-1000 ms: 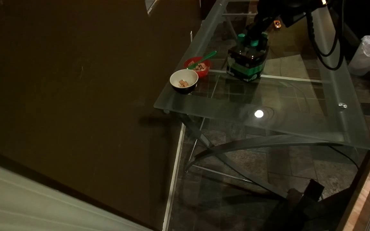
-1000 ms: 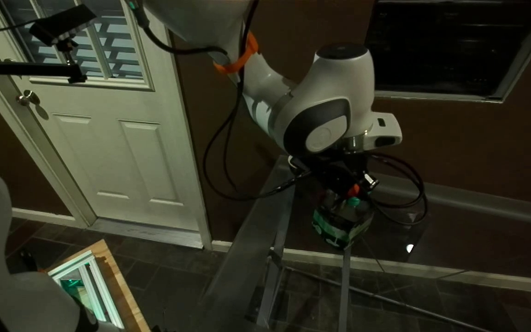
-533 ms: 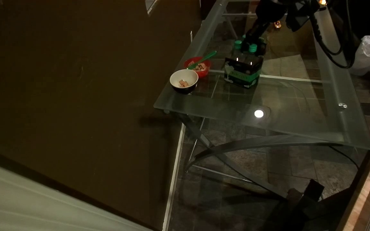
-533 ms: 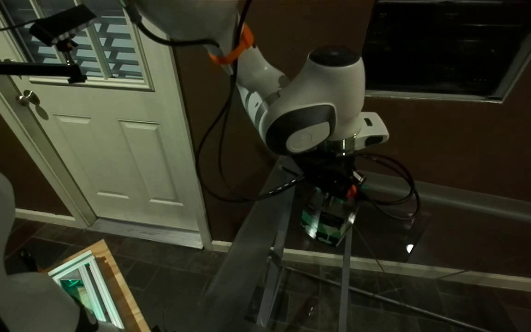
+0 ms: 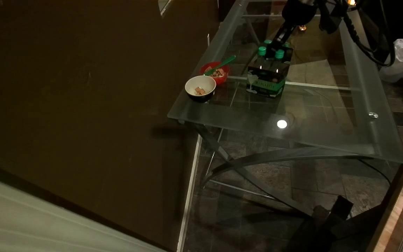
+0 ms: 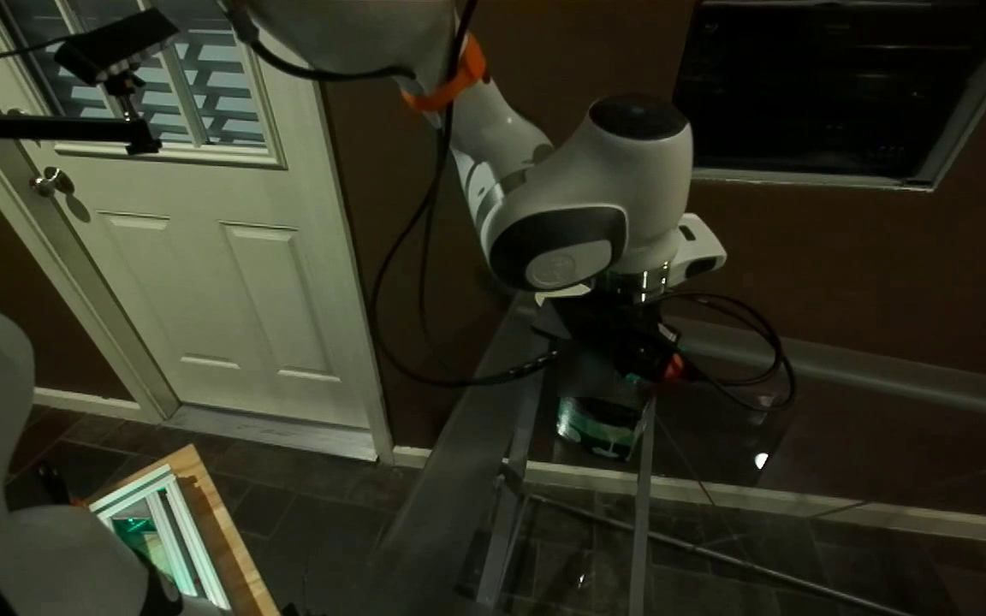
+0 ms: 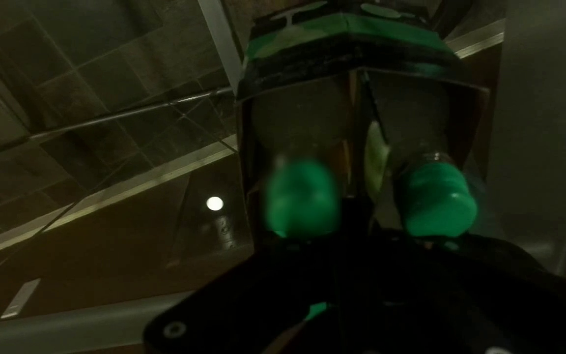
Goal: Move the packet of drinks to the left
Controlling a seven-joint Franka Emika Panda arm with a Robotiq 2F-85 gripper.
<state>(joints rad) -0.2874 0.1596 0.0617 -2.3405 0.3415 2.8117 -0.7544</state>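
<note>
The packet of drinks (image 5: 266, 85) is a dark box with a green band and several green-capped bottles. It is at the glass table (image 5: 327, 136), right of the bowls in an exterior view; whether its base touches the glass is unclear. It also shows below the arm in an exterior view (image 6: 600, 429). In the wrist view the packet (image 7: 307, 37) fills the upper middle, its open top facing the camera. My gripper (image 5: 273, 52) reaches down between the caps. In the wrist view the dark gripper (image 7: 354, 219) is closed around the packet's middle divider; its fingertips are hard to make out.
A white-lined bowl (image 5: 201, 85) with food pieces and a red bowl (image 5: 224, 76) with a green spoon (image 5: 227, 60) stand at the table's edge by the wall. A small yellow object (image 5: 302, 28) lies beyond. Black cables (image 6: 394, 368) hang from the arm.
The packet, with the gripper in it, has turned so its lettered front faces an exterior view, and has shifted slightly. The forearm and wrist have tilted and moved a little with it.
</note>
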